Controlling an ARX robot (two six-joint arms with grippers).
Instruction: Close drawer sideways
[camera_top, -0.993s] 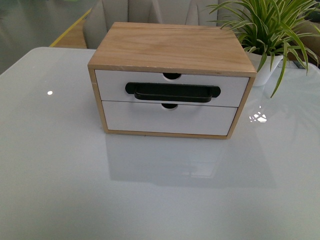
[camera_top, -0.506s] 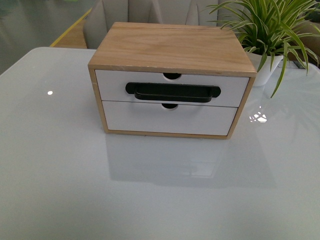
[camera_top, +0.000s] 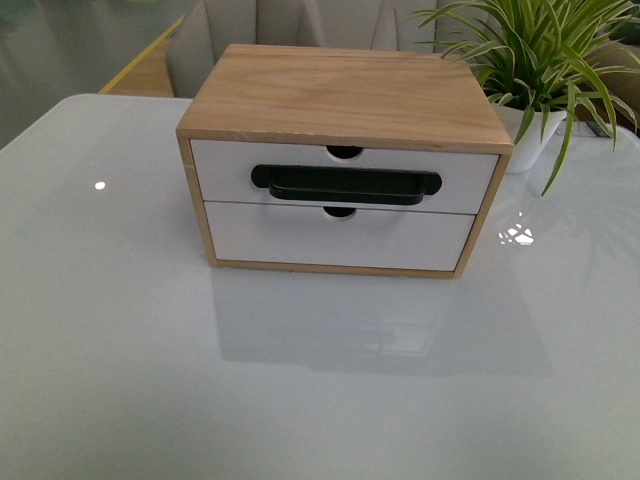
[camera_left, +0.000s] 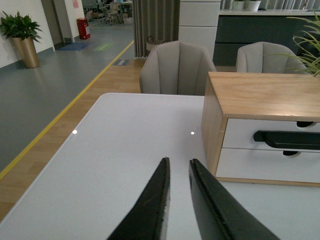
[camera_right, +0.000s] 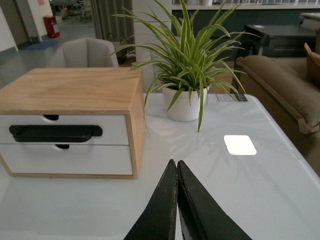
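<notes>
Your left gripper shows a narrow gap between its fingers, grasping nothing; your right gripper is pressed closed and empty. At 12 o'clock on the table, the drawer appears flush in its cabinet. Plant at 2 o'clock.

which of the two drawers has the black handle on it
The upper drawer: a long black handle runs across its white front. The lower drawer has a plain white front with only a notch.

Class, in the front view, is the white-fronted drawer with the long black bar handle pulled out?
No, the white-fronted drawer sits flush with the wooden frame.
</notes>
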